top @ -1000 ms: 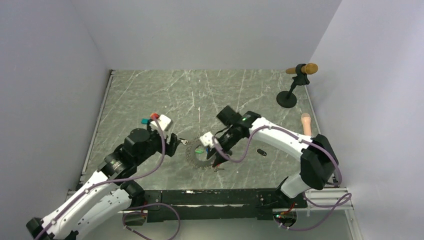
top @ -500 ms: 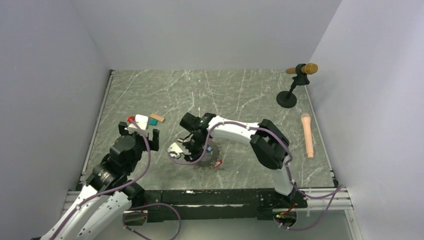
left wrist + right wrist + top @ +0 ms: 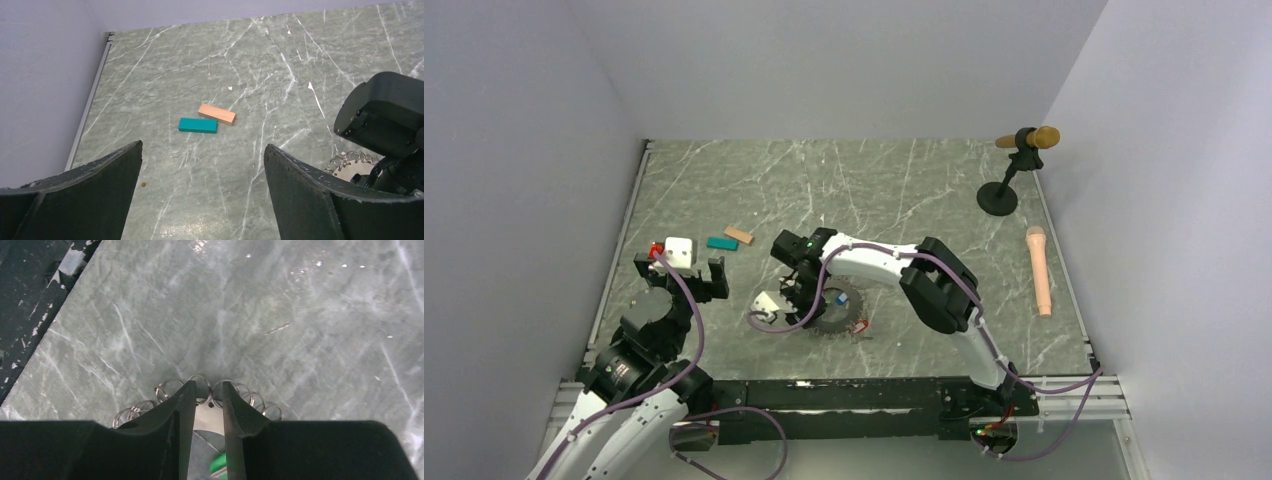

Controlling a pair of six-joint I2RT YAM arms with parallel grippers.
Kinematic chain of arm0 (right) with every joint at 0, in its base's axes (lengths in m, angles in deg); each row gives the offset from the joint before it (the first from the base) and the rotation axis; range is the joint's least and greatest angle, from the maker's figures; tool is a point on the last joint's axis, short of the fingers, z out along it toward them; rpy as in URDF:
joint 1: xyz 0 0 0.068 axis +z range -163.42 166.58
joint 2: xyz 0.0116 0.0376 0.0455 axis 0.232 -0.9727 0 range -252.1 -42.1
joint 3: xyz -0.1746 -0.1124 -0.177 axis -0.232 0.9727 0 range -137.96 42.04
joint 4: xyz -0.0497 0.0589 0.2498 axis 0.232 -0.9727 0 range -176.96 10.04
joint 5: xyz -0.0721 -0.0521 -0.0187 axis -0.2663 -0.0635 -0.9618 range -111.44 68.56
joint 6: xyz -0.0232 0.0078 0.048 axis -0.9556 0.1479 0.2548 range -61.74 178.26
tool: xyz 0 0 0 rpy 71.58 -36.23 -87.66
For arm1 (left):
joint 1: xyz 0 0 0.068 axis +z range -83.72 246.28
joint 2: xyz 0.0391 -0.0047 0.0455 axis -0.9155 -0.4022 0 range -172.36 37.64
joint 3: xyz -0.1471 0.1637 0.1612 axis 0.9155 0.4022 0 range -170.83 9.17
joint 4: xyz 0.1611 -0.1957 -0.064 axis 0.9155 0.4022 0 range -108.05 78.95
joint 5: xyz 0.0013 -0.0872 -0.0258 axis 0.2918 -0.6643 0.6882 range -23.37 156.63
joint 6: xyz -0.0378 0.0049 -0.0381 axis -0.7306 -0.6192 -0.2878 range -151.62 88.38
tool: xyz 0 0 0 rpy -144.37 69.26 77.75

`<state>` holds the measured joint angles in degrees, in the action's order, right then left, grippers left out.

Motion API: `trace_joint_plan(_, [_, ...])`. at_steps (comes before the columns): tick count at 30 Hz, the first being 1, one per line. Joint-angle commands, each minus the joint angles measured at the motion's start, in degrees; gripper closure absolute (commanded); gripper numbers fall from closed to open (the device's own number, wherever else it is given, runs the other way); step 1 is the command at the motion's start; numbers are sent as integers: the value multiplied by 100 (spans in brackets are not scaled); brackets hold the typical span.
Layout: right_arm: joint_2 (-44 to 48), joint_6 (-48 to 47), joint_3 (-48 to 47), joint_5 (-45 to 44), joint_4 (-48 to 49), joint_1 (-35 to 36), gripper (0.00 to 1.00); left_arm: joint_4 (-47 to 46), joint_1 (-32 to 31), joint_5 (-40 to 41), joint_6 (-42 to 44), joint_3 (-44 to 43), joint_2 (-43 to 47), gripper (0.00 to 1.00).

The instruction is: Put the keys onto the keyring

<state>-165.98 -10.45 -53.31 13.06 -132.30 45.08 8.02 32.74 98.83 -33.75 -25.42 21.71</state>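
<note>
**Handover at the keyring: right claw in, left claw out**

Jaws of the right gripper stood drawn to a narrow slot. The arm had swung across within the last second and sat low over the keyring. Small wire loops of the ring showed just past the tips, and a green key head sat in the gap behind them. Whether the fingers pinched the ring or only straddled it could not be told. The left gripper had pulled back from the keyring and spread wide, holding nothing. A blue key lay within the keyring's outline, and a red key lay just beside its near edge. The teal block and tan block lay well apart from the keyring. The right arm had probably taken over the ring work, with threading unfinished.
</note>
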Motion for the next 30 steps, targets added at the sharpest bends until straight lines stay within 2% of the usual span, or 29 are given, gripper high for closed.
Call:
trace_joint_plan(1, [-82, -301, -154, -22, -356, 106, 69, -197, 61, -23, 84, -4, -64, 5])
trace_joint_plan(9, [-110, -328, -140, -125, -386, 127, 70, -212, 110, -104, 103, 4, -69, 5])
trace_joint_plan(13, [-77, -362, -153, -124, -441, 128, 75, -209, 120, -130, 108, -3, -86, 5])
trace_joint_plan(17, [2, -393, -193, -61, -532, 122, 85, -218, 139, -161, 116, 4, -103, 4])
trace_joint_plan(21, [97, -425, -222, -3, -646, 124, 100, -228, 152, -192, 130, 7, -116, 4])
trace_joint_plan(30, [484, -300, -246, 320, -796, 99, 100, -251, 179, -347, 143, 5, -152, 5])
